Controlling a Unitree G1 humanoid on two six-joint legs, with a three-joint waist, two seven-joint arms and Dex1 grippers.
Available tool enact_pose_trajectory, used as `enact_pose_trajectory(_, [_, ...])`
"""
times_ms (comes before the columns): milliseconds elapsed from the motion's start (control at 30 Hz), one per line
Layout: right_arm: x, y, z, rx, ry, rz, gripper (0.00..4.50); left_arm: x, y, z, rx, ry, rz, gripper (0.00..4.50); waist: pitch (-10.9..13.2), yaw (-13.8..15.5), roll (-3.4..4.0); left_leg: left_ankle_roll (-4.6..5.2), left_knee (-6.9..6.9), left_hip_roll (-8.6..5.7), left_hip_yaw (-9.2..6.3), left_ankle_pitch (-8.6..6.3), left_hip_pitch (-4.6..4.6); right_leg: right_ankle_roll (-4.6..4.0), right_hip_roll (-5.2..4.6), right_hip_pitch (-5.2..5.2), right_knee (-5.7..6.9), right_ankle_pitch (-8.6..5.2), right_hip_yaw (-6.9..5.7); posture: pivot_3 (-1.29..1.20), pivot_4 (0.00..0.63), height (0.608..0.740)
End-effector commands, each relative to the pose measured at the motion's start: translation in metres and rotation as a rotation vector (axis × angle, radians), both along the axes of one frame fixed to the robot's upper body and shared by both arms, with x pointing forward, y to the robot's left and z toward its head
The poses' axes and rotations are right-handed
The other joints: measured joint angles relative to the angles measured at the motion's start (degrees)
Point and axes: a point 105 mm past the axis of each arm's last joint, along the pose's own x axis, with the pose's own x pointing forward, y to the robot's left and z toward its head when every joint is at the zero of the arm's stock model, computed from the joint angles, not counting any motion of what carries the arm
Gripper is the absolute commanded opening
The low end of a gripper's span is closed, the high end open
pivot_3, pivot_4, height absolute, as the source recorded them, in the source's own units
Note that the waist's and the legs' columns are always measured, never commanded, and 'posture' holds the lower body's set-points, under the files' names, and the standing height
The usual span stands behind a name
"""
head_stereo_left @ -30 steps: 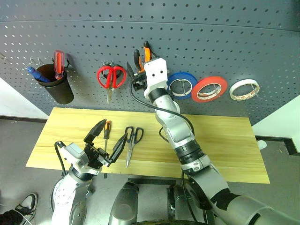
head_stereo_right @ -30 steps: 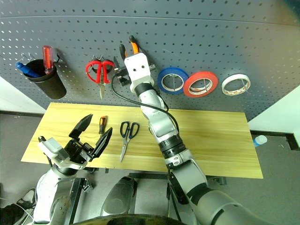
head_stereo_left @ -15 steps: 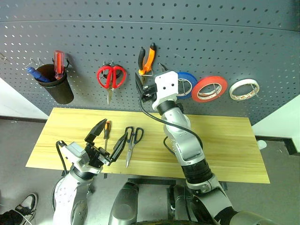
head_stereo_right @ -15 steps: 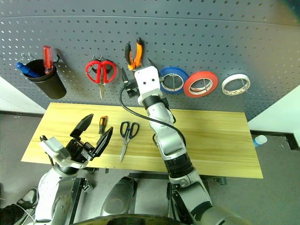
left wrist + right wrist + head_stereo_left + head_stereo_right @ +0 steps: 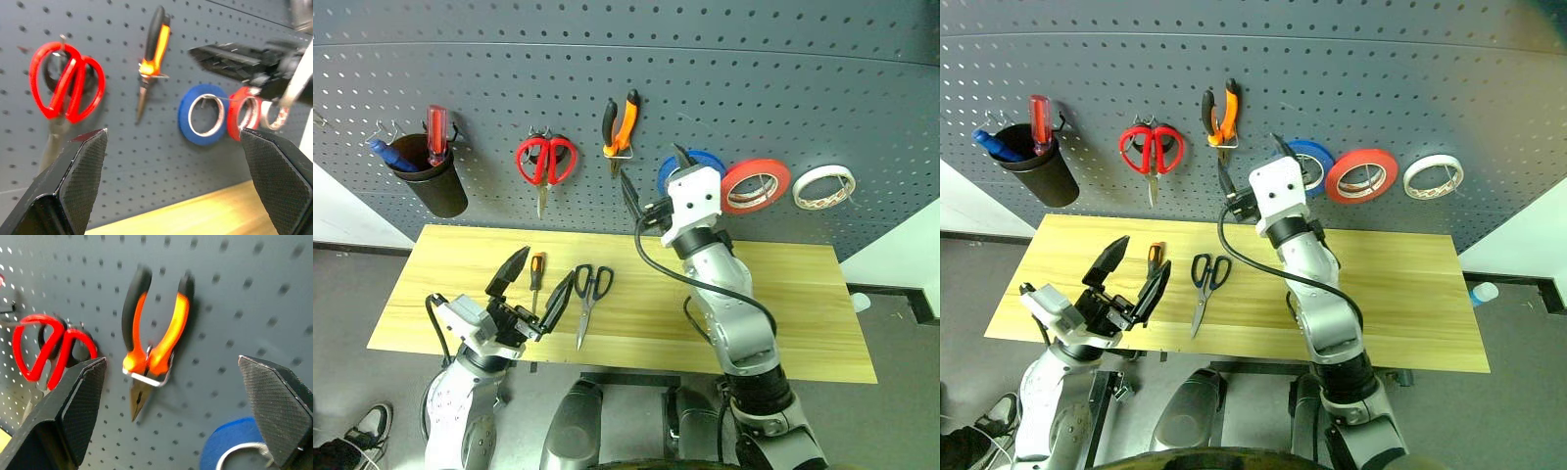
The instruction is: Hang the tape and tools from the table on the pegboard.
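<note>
Right gripper (image 5: 651, 181) backed off the hung pliers (image 5: 620, 124), jaws wide, empty. Scissors (image 5: 587, 298) mid-frame: stiff steel, grab near pivot.

The right arm (image 5: 724, 294) rises over mid-table (image 5: 803, 294), blocking the blue roll (image 5: 668, 171) at twelve o'clock, while board (image 5: 489, 78) above the pliers (image 5: 620, 122) stays free.
</note>
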Motion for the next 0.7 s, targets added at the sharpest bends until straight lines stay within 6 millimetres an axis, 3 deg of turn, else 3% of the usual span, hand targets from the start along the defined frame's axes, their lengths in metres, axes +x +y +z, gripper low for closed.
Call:
enact_pose_trajectory(33, [-0.016,-0.013,0.025,0.005,-0.069,0.016,4.48,-0.002,0.01,0.003,0.02,-0.033,0.087,4.5,-0.01,0.06,-0.01,0.0,0.0,0.0,0.0,0.0,0.0,0.0,0.0,0.01,-0.01,0.0,0.0,0.37,0.155,0.681])
enact_pose_trajectory(200, [-0.031,-0.021,0.007,-0.044,0.014,0.115,4.48,0.006,0.013,-0.016,0.043,0.093,0.181,4.5,-0.03,0.1,-0.04,0.0,0.0,-0.01,0.0,0.0,0.0,0.02,-0.02,0.07,-0.1,0.01,0.0,0.36,0.147,0.681])
enact_pose_trajectory(433, [-0.055,-0.012,-0.046,-0.149,0.254,0.347,4.48,0.023,0.008,-0.037,0.079,0.262,0.221,4.5,-0.07,0.12,-0.06,0.01,0.02,-0.01,-0.01,0.0,0.03,0.02,-0.02,0.16,-0.12,0.01,0.0,0.35,0.137,0.681])
enact_pose_trajectory(600, [-0.051,-0.015,-0.056,-0.176,0.275,0.328,4.48,0.032,0.002,-0.065,0.186,0.445,0.246,4.5,-0.1,-0.01,-0.08,0.01,0.02,-0.01,-0.01,0.0,0.21,0.03,0.0,0.32,-0.12,0.02,0.0,0.35,0.135,0.681])
enact_pose_trajectory(700, [-0.048,-0.015,-0.057,-0.178,0.276,0.318,4.48,0.037,-0.002,-0.071,0.189,0.501,0.252,4.5,-0.1,0.07,-0.09,0.0,0.02,-0.01,-0.01,0.01,0.28,0.14,0.0,0.4,-0.12,0.08,0.0,0.35,0.133,0.681])
